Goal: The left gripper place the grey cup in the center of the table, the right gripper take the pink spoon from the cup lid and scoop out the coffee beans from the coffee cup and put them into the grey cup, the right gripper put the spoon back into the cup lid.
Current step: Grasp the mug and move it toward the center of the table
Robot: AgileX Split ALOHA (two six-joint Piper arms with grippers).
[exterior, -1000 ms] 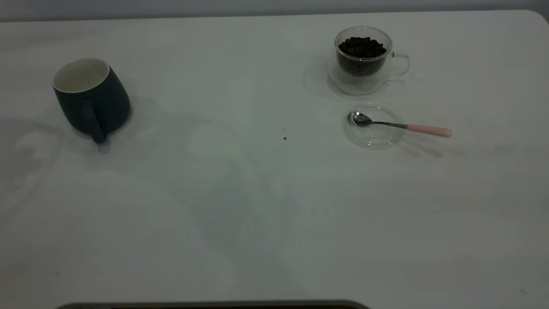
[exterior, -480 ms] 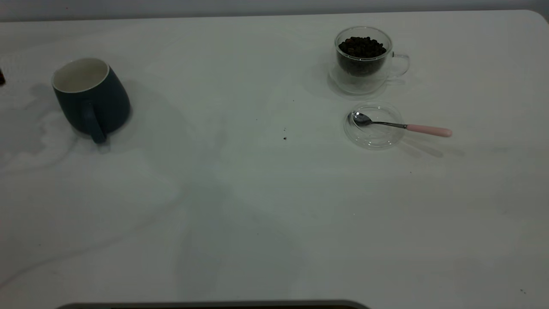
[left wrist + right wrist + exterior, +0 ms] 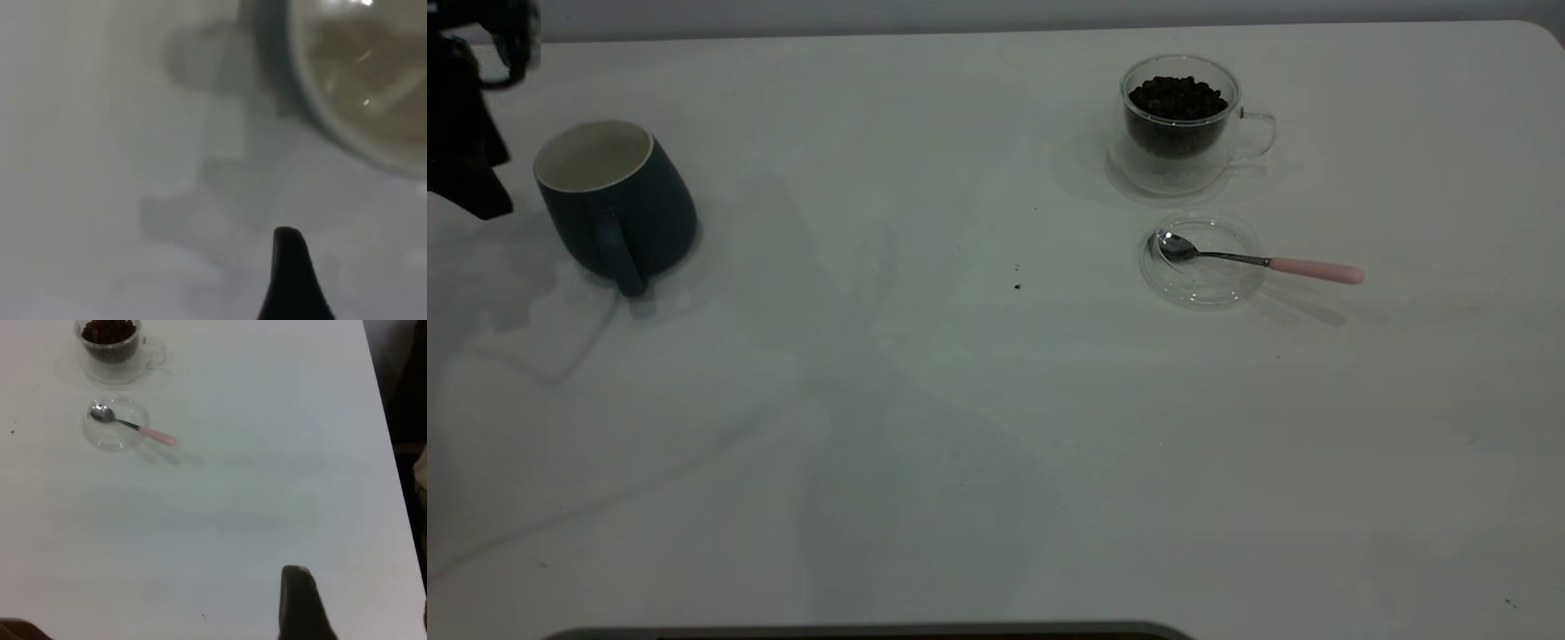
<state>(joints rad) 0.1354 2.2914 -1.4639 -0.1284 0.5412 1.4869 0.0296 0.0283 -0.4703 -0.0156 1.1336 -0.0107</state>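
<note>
The left claw (image 3: 467, 116) hung at the tabletop's (image 3: 925, 427) far left edge, just beside the upright cup (image 3: 616, 203); it gaped wide and held nothing.

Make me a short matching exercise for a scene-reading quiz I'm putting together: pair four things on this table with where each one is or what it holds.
Things:
1. dark grey ceramic cup
2. clear glass coffee cup
3. pink-handled metal spoon
4. round clear cup lid

States:
A. filled with coffee beans
B. bowl resting in the lid, handle sticking out past its rim
C. empty, beside the left gripper
D. flat on the white table, in front of the glass cup

Pairs: 1-C, 2-A, 3-B, 4-D
</note>
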